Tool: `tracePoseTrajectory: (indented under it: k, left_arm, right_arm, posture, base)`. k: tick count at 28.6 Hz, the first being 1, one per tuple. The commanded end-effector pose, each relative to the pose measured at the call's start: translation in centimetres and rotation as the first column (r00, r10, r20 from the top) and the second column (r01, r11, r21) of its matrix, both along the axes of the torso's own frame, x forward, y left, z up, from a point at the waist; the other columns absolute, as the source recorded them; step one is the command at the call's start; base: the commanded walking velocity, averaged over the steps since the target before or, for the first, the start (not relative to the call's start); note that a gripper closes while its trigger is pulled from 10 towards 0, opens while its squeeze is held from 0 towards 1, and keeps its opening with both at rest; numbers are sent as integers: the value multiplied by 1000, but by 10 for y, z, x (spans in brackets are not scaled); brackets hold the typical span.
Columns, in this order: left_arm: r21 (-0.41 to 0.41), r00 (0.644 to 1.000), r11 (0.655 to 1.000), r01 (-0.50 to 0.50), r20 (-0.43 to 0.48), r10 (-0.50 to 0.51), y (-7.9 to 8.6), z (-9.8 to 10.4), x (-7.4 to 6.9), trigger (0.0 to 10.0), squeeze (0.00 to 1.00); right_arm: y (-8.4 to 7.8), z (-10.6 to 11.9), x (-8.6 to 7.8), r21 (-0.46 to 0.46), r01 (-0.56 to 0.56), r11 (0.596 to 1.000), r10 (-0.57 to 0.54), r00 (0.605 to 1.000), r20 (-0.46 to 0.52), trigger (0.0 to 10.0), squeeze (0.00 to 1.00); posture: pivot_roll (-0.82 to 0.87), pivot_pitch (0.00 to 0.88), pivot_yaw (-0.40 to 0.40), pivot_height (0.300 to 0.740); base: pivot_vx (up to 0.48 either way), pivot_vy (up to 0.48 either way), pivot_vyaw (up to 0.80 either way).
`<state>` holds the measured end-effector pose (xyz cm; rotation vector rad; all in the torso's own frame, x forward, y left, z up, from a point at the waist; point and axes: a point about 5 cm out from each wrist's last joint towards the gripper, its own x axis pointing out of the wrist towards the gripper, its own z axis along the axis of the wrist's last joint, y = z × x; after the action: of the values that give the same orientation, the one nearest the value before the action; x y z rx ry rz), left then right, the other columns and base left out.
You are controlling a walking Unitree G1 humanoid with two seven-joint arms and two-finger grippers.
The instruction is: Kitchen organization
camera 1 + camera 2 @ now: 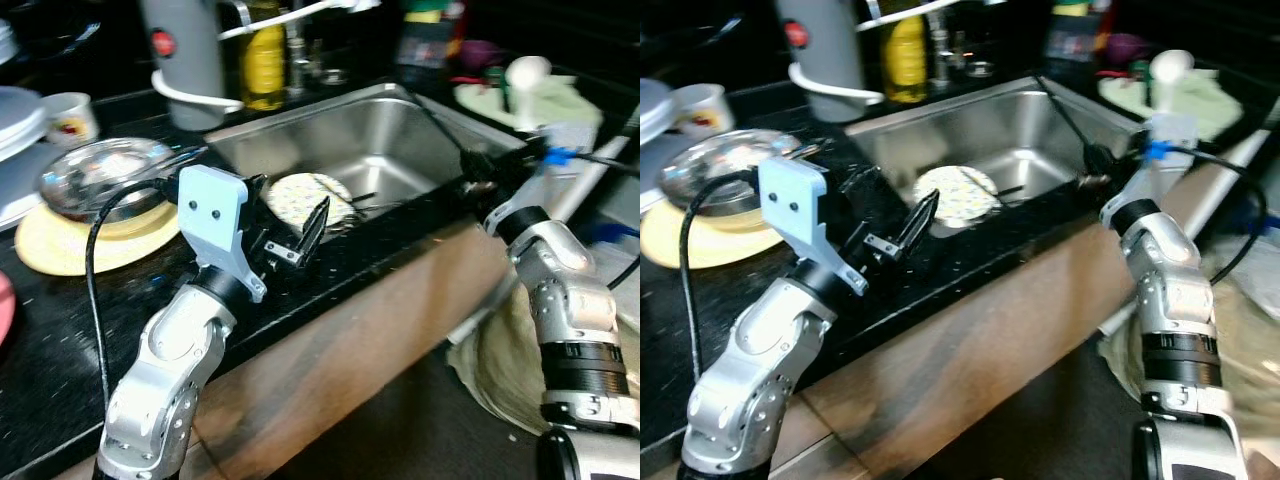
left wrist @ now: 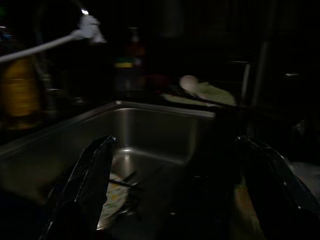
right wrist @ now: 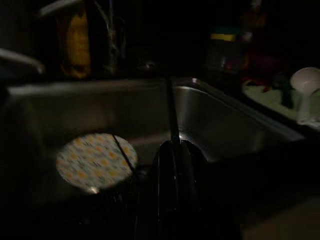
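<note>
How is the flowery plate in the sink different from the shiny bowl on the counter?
The flowery plate lies down inside the sink; the shiny bowl sits up on the black counter, on a yellow mat. The plate is flat and pale with a dotted yellow pattern; the bowl is deeper, plain bare metal. Both are round dishes.

Two silver jointed metal arms with rounded segments and black ring bands near the right elbow. Pale blue angular wrist bracket (image 1: 213,212) on the left, with two dark screw holes. Black cable (image 1: 95,290) looping alongside. Long black fingers (image 1: 315,228). Blue tape mark (image 1: 557,155) at the right wrist.
</note>
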<state>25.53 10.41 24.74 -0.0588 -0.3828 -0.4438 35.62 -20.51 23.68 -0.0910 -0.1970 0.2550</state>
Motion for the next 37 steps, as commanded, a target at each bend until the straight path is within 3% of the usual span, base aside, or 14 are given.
tracePoseTrajectory:
  k: [1,8,10,12,13,15,18,20,25,26,30,32,33,37]
  left_arm:
    - [9,1000,1000,-4,-18,5,1,-5,2,10000,0]
    - [8,1000,1000,-11,-25,11,2,-6,2,10000,0]
    - [9,1000,1000,-10,-27,10,2,-7,1,10000,0]
    - [9,1000,1000,-10,-27,10,2,-7,1,10000,0]
    - [9,1000,1000,-6,-28,6,1,-7,1,10000,0]
    - [9,1000,1000,-3,-27,3,0,-7,1,10000,0]
    - [10,1000,1000,-2,-27,2,0,-6,0,10000,0]
    - [9,1000,1000,0,-25,0,-1,-6,1,10000,0]
    - [8,1000,1000,1,-26,-1,-2,-6,1,10000,0]
    - [7,1000,1000,2,-26,-2,-3,-6,1,10000,0]
    - [8,1000,1000,2,-28,-2,-3,-7,0,10000,0]
    - [7,1000,1000,1,-27,-1,-4,-7,0,10000,0]
    - [6,1000,1000,1,-27,0,-3,-6,0,10000,0]
    - [6,1000,1000,0,-26,0,-3,-6,0,10000,0]
  right_arm:
    - [6,-2,0,-40,-7,999,7,1000,2,10000,0]
    - [37,-4,17,-109,12,994,-14,1000,-10,10000,0]
    - [56,-9,29,-214,66,975,-78,996,-49,10000,0]
    - [56,-9,29,-214,66,975,-78,996,-49,10000,0]
    - [76,-10,35,-257,46,965,-65,996,-65,10000,0]
    - [96,-8,36,-252,-12,968,-7,997,-75,10000,0]
    - [103,-8,36,-249,-36,968,17,997,-79,10000,0]
    - [130,-12,37,-259,-106,960,80,991,-111,10000,0]
    - [150,-10,37,-204,-161,966,140,984,-112,10000,59]
    - [152,-9,37,-165,-161,973,144,983,-111,10000,1000]
    - [152,-7,38,-105,-145,984,135,986,-99,10000,1000]
    - [142,3,37,70,-129,989,132,991,-35,10000,910]
    - [134,8,32,184,-161,970,162,987,13,10000,0]
    - [126,10,29,277,-187,943,180,982,49,10000,0]
  posture:
    - [97,52,-29,740]
    - [98,61,-33,740]
    - [101,64,-32,740]
    - [101,64,-32,740]
    - [103,66,-33,740]
    - [104,66,-34,740]
    - [104,68,-33,740]
    - [109,71,-39,740]
    - [108,72,-41,740]
    - [108,73,-42,740]
    - [108,73,-42,740]
    - [108,74,-42,740]
    - [106,75,-42,740]
    - [105,76,-40,740]
  base:
    - [0,0,-775]
    - [0,0,-127]
    - [0,0,0]
    - [0,0,0]
    - [0,0,0]
    - [0,0,0]
    - [0,0,0]
    - [0,0,0]
    - [0,0,0]
    - [0,0,0]
    - [0,0,0]
    - [0,0,0]
    - [0,0,0]
    - [0,0,0]
